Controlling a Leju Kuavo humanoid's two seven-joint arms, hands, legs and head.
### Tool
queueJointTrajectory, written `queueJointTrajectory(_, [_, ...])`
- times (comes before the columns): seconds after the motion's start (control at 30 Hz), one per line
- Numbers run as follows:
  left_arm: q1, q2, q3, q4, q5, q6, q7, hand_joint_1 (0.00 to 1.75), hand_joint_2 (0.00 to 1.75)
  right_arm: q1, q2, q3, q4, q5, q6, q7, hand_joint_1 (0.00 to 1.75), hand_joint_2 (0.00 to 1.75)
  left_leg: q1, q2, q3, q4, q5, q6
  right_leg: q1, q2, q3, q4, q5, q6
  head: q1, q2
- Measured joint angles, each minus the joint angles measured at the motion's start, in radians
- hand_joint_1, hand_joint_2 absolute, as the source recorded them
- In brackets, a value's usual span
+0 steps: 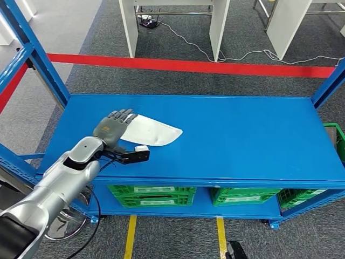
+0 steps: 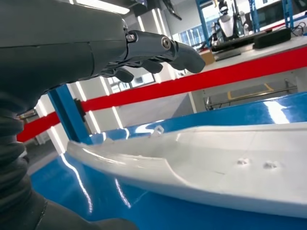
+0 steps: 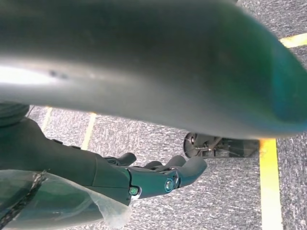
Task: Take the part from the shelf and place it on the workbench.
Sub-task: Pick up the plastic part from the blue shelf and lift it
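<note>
We are reaching with our left hand [image 1: 113,127] over the near end of the part [image 1: 152,131], the flat white piece lying on the blue shelf [image 1: 252,135]. Our fingers [image 2: 163,48] are stretching out above it, spread and holding nothing, with a gap showing between them and the part's raised edge. We judge we are hovering here to come down and take that near end, since it is the end closest to our arm. Our right hand [image 3: 152,179] is hanging by our side over the grey floor, fingers loosely extended and holding nothing. Green crates [image 1: 152,195] are sitting below the shelf. Behind the shelf a red line [image 1: 191,66] is crossing the floor, with white table legs [image 1: 218,24] and a cable beyond. Nothing on the shelf is blocking the part.
</note>
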Motion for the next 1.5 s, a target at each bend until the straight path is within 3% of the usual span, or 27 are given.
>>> queueJointTrajectory(0.3, [0.003, 0.000, 0.006, -0.002, 0.052, -0.108, -0.038, 0.00, 1.75, 0.000, 0.000, 0.000, -0.002, 0.012, 0.001, 0.001, 0.00, 0.00, 0.000, 0.000, 0.000, 0.000, 0.000, 0.000, 0.000, 0.000, 0.000, 0.000, 0.000, 0.000, 0.000, 0.000])
queueJointTrajectory(1.17, [0.006, 0.006, 0.019, 0.006, 0.093, -0.133, -0.054, 0.00, 1.75, 0.000, 0.000, 0.000, -0.004, 0.015, 0.001, 0.001, 0.00, 0.00, 0.000, 0.000, 0.000, 0.000, 0.000, 0.000, 0.000, 0.000, 0.000, 0.000, 0.000, 0.000, 0.000, 0.000])
queueJointTrajectory(1.3, [0.006, 0.006, 0.024, 0.013, 0.102, -0.148, -0.057, 1.75, 1.75, 0.000, 0.000, 0.000, -0.004, 0.017, 0.001, 0.001, 0.00, 0.00, 0.000, 0.000, 0.000, 0.000, 0.000, 0.000, 0.000, 0.000, 0.000, 0.000, 0.000, 0.000, 0.000, 0.000])
queueJointTrajectory(1.5, [0.004, 0.012, 0.024, 0.033, 0.107, -0.181, -0.073, 1.75, 1.75, 0.001, 0.000, 0.000, -0.004, 0.027, 0.001, -0.002, 0.00, 0.00, 0.000, 0.000, 0.000, 0.000, 0.000, 0.000, 0.000, 0.000, 0.000, 0.000, 0.000, 0.000, 0.000, 0.000])
